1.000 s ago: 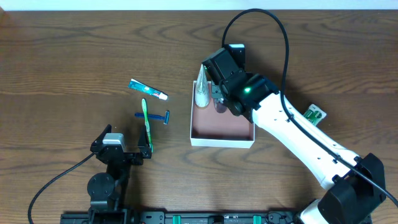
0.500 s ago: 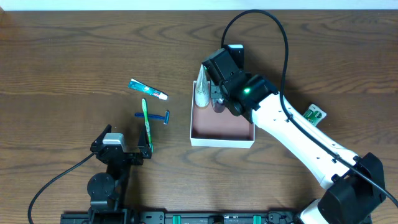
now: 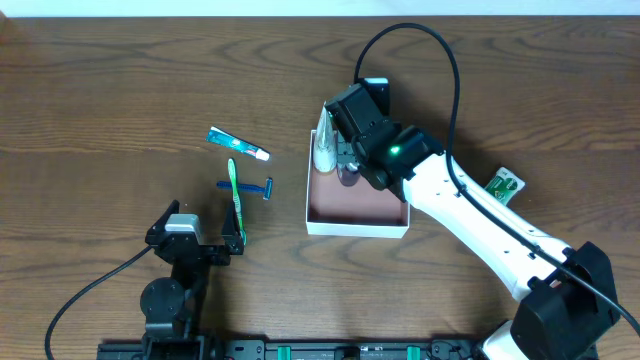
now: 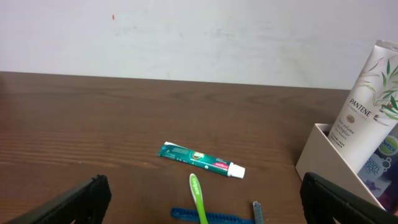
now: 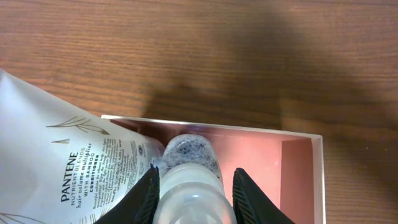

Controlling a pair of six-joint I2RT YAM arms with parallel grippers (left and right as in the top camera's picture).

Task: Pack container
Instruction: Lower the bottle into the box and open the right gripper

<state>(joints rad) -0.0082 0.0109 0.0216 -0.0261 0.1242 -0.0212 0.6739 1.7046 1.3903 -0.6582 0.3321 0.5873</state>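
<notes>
Worktop [image 3: 100, 100]: dark brown wood, carrying everything below.
Left end effector [image 3: 196, 238]: well above the worktop at the near left; its wrist view shows the two fingers spread wide with nothing between them.
Toothpaste [image 3: 238, 144]: small green and white tube lying flat left of centre, cap end towards the right and slightly nearer.
Toothbrush [image 3: 236, 200]: green, lying flat, long axis running near to far, handle end at the far end just short of the toothpaste.
Razor [image 3: 248, 186]: blue, lying flat across the toothbrush, handle running left to right.
Container [image 3: 355, 228]: right of centre on the worktop and well apart from the loose items, opening facing up. It is about square, so no long axis stands out. Its walls run in line with the worktop edges, and most of the pink floor on the near side is bare.
Shampoo tube [image 5: 62, 168]: white, marked Pantene, standing tilted in the far-left corner of the container.
Bottle [image 5: 189, 180]: clear with a speckled top, inside the container near its far wall, just right of the shampoo tube. Whether it rests on the floor cannot be told.
Right end effector [image 5: 196, 196]: over the far part of the container, fingers pinching the bottle from both sides.
Packet [image 3: 505, 184]: green and white, flat on the worktop right of the container.
</notes>
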